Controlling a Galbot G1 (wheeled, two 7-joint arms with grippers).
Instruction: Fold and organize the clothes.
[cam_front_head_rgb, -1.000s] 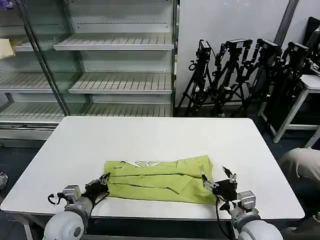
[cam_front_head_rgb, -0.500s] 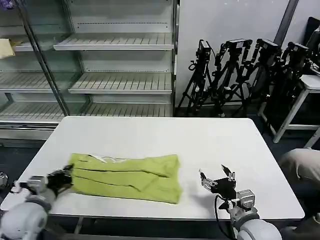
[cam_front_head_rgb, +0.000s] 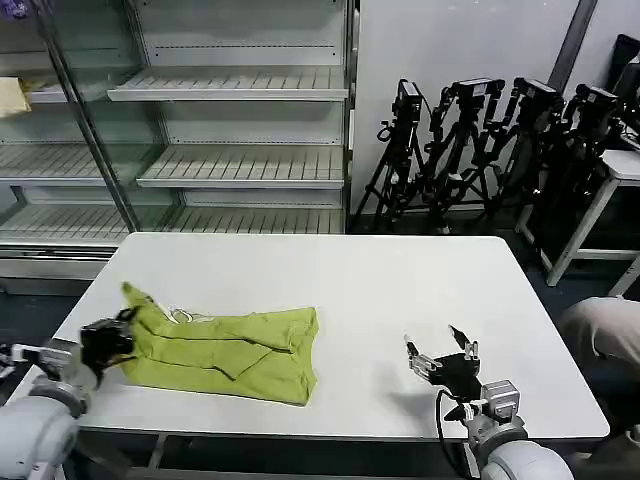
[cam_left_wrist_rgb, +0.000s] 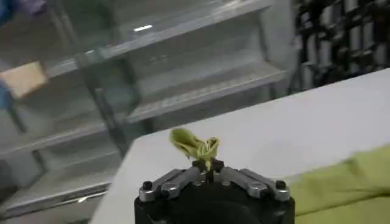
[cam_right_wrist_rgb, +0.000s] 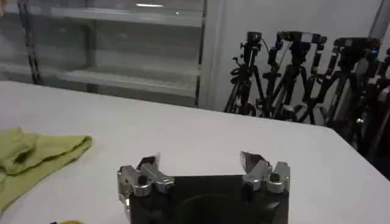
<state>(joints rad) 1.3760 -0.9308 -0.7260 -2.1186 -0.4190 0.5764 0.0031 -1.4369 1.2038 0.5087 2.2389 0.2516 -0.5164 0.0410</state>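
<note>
The lime yellow-green T-shirt (cam_front_head_rgb: 225, 350), folded into a long strip, lies on the left half of the white table (cam_front_head_rgb: 380, 290). My left gripper (cam_front_head_rgb: 122, 338) is shut on the shirt's left end near the table's left edge, with a tuft of fabric (cam_left_wrist_rgb: 196, 145) sticking out between its closed jaws (cam_left_wrist_rgb: 207, 165). The shirt's body (cam_left_wrist_rgb: 341, 182) trails off behind it. My right gripper (cam_front_head_rgb: 441, 355) hovers open over bare table near the front right, well clear of the shirt's right end (cam_right_wrist_rgb: 36, 155). Its fingers (cam_right_wrist_rgb: 149, 165) hold nothing.
A glass-fronted shelf unit (cam_front_head_rgb: 200, 120) stands behind the table. Black tripods (cam_front_head_rgb: 500, 140) cluster at the back right beside another white table (cam_front_head_rgb: 620, 170). A small pale cream-yellow cloth (cam_front_head_rgb: 12, 96) lies on a far-left shelf. A person's knee (cam_front_head_rgb: 600, 335) shows at the right edge.
The left gripper has dragged the shirt leftward across the table. The right gripper has stayed open near the front right.
</note>
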